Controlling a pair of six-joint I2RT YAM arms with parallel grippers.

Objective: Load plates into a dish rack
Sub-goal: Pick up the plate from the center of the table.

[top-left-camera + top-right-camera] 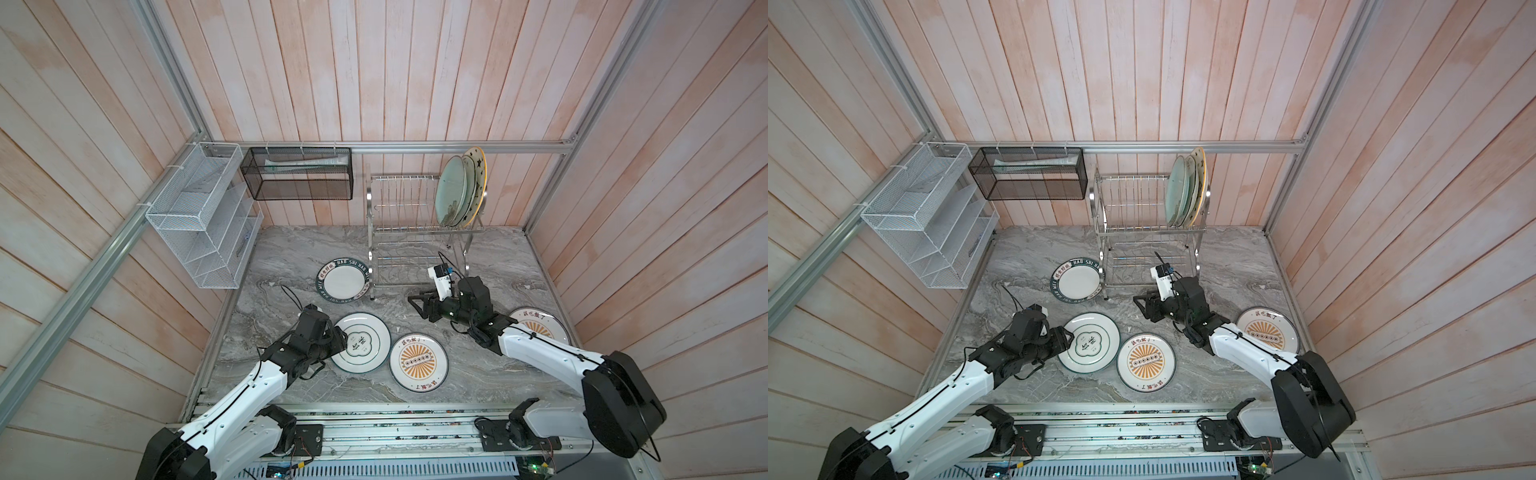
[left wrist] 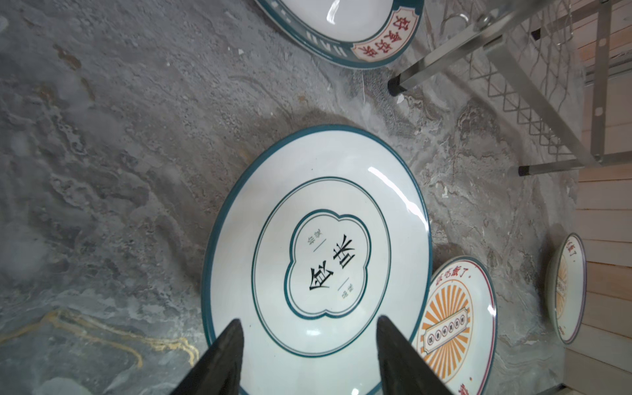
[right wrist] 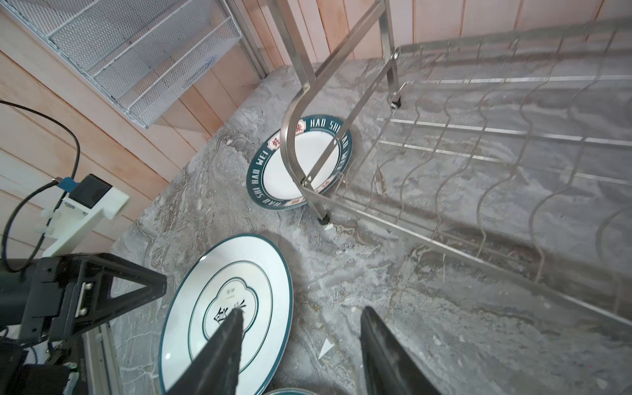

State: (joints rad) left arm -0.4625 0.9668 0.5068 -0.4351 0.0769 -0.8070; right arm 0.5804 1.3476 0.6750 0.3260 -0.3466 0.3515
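Three plates [image 1: 451, 195] stood on edge at the right end of the rack's [image 1: 399, 195] top shelf. Four more lay flat on the table [image 1: 291, 257]. The lettered plate [image 1: 344, 280] was right by the rack's front left foot. Nearer us lay the clover plate [image 1: 360, 342] and two sun plates [image 1: 418, 361], one just beside the clover plate and one partly under our right arm.

Our left gripper [image 2: 307, 323] was at the clover plate's left rim. Its fingers were spread, both above the plate, holding nothing. Our right gripper [image 3: 302, 311] hung in front of the rack's bottom shelf, spread too and empty.

We thought the pick-up was the tricky part. The plate lay flat on hard stone, so a finger might not get under the rim. Then a push could slide it into the sun plate and chip both. The plate looked shiny, so a thin pinch could slip and drop it. Up at the rack, a tilted plate could hit the rods or knock the three standing plates. Our right gripper was close to the wires and could bump them.
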